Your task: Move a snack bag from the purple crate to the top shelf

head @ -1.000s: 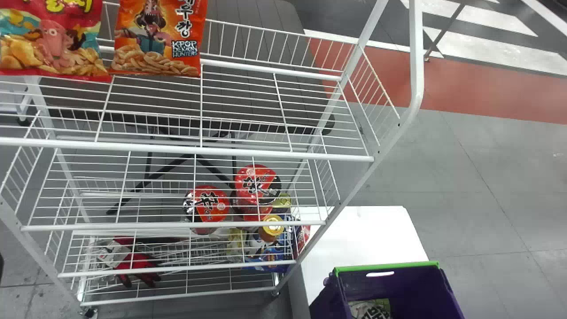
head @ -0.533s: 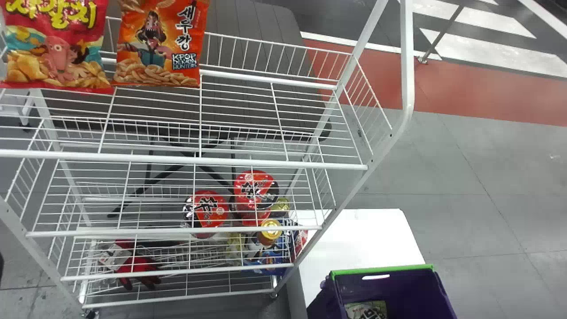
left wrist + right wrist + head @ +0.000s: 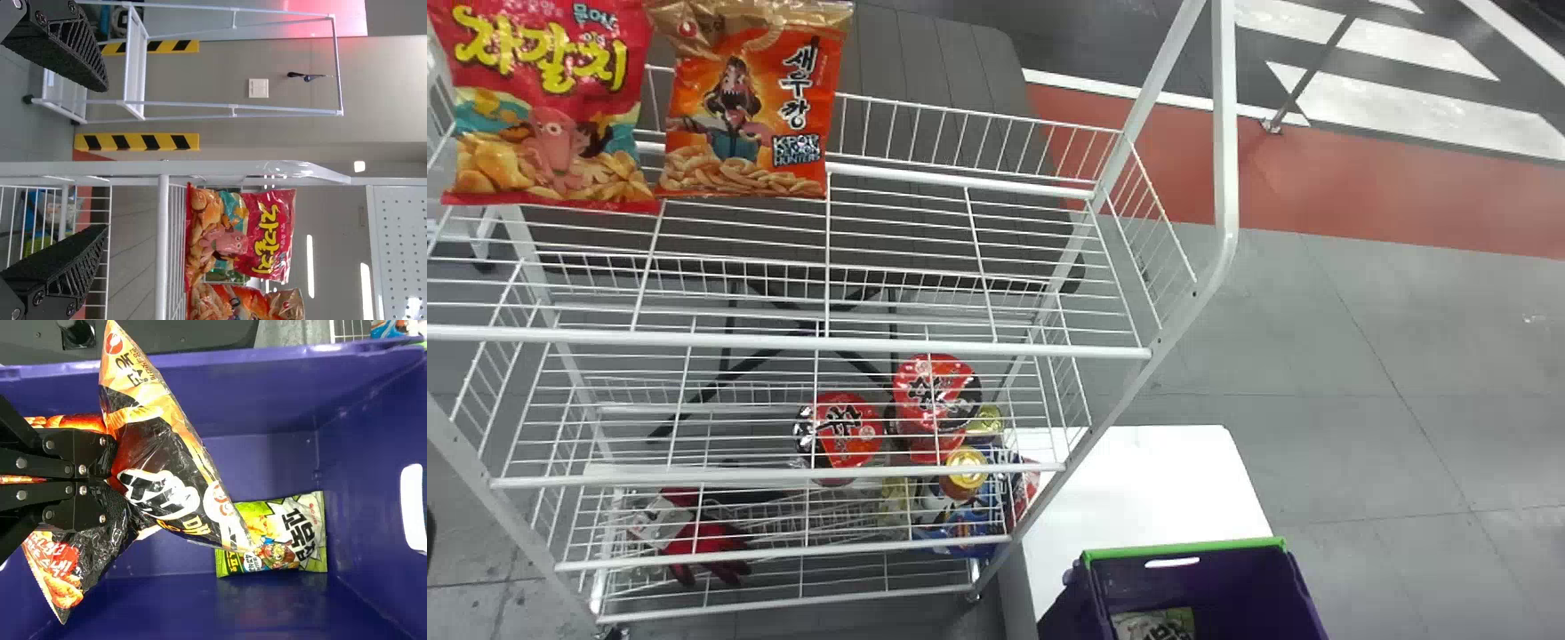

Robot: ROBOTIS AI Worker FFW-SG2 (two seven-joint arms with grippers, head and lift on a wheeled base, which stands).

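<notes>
At the near right, above the purple crate (image 3: 260,463), the right gripper (image 3: 108,478) pinches the black-and-orange snack bag (image 3: 167,490) near its middle, fingers closed on crumpled film. The bag hangs at a slant, 1 end reaching over a green bag (image 3: 293,533). Orange film (image 3: 70,421) shows beside the fingers; I cannot tell whether it belongs to a 2nd bag, so the lift could be dragging a neighbour along. Slick film might slide out if the pinch has caught little of it, and a low carry could snag the wall. Further on, the bag could catch the top shelf's front rail (image 3: 827,341) or bump the 2 bags at the far left. The left gripper (image 3: 107,153) waits by the rack, fingers spread, holding nothing.
</notes>
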